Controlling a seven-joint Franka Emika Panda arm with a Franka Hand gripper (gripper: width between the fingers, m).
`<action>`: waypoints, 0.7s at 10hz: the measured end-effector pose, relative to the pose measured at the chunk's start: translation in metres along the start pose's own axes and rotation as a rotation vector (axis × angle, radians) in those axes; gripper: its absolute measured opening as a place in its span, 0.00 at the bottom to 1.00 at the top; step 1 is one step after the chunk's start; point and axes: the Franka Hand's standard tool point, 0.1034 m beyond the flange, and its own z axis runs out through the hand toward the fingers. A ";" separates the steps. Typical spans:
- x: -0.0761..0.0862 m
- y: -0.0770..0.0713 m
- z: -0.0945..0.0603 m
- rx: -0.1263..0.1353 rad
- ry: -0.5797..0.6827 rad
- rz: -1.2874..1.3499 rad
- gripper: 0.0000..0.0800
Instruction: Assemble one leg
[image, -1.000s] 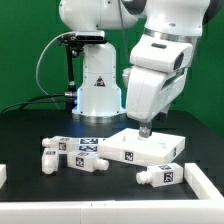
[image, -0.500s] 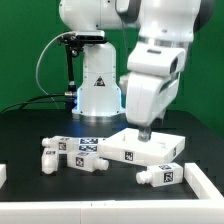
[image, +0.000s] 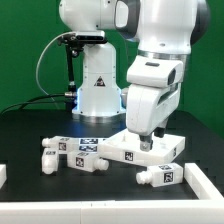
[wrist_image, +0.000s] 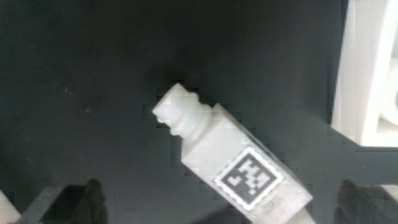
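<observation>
Zero legs fitted so far, folks: every short, chunky white plastic leg (image: 160, 177) I can make out lies loose on the black counter (image: 25, 140). The wide flat white square panel (image: 120, 150) sits bare, with nothing standing in any corner that shows.

The end effector (image: 145, 143) hangs low by the panel. From the exterior view alone I cannot tell whether it is over the panel or just in front of it. The wrist view settles its state: the two dark fingers (wrist_image: 80, 200) stand wide apart with nothing between them, so it is empty.

Below it lies one leg (wrist_image: 222, 150) on its side, tag marker up and narrower end pointing away from the fingers. A white edge (wrist_image: 374, 90), probably the panel's side, runs near it without touching. My read is that this is the approach to the first pick, so grasping, carrying, seating and screwing all lie ahead.

Now the count. There is one panel and one arm. For legs, I make it four in the exterior view: one alone in front of the panel and what looks like three bunched on the exterior view's left of it. They overlap, so that three is a best guess.
</observation>
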 end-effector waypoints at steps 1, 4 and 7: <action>0.004 -0.006 0.014 -0.025 0.034 -0.013 0.81; 0.018 -0.019 0.048 -0.028 0.062 -0.037 0.81; 0.016 -0.017 0.063 -0.022 0.067 -0.036 0.81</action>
